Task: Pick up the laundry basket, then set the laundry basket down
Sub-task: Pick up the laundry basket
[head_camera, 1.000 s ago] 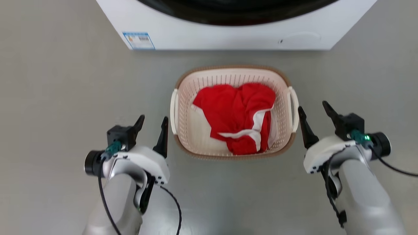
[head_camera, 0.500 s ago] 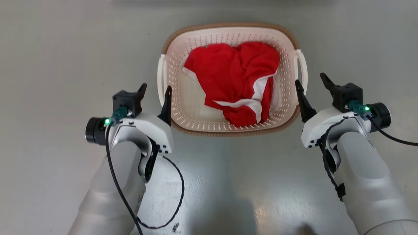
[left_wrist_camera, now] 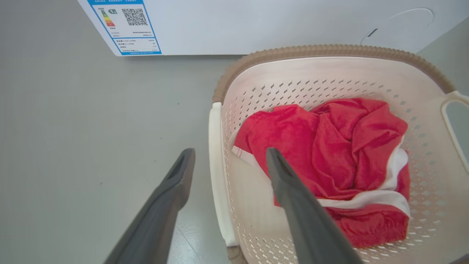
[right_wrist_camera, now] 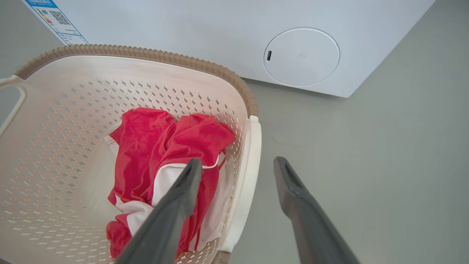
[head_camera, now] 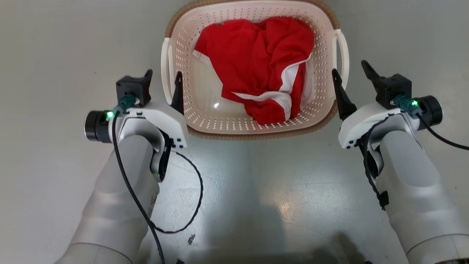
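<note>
Hovering either side of the basket (head_camera: 198,110), left pincer (head_camera: 163,75) and right pincer (head_camera: 348,68) gape empty; it sits on the floor (head_camera: 55,55), lift and set-down ahead.

The laundry basket (head_camera: 205,121) is cream-white, dotted with small holes, with a brown woven-look rim (left_wrist_camera: 311,51) and white handles (head_camera: 166,69). The garment (head_camera: 256,62) inside is red with white bands. The floor (head_camera: 55,55) is pale grey. The washing machine (right_wrist_camera: 183,33) is white; its label (left_wrist_camera: 126,27) is blue-edged, seemingly with a coloured scale. The left gripper (head_camera: 163,72) and right gripper (head_camera: 349,66) have dark fingers (head_camera: 178,91) and white shells (head_camera: 161,117).
</note>
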Controlling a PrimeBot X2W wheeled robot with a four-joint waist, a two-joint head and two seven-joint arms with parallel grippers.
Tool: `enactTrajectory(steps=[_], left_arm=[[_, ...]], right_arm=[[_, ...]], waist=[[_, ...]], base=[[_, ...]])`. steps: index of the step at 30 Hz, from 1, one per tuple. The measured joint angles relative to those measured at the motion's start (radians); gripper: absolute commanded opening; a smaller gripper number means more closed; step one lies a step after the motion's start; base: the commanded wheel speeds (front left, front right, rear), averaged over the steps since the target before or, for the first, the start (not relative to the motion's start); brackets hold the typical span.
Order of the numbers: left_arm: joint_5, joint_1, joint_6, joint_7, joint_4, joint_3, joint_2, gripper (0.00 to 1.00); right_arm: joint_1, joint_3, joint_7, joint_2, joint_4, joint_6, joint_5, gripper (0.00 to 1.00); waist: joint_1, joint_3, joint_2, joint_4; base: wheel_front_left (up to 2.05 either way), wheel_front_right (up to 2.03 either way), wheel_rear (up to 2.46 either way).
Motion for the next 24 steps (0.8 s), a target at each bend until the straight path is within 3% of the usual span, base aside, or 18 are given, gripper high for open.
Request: enactTrajectory(steps=[24], left_arm=[[0.012,-0.154,0.006,0.000,0.045,-0.026,-0.003,1.00]], right_arm=[[-0.130,-0.030,0.000,-0.006,0.015,0.000,-0.005,1.00]], waist=[[0.0000,0.170,0.0000,0.025]], base=[[0.00,0.00,0.00]])
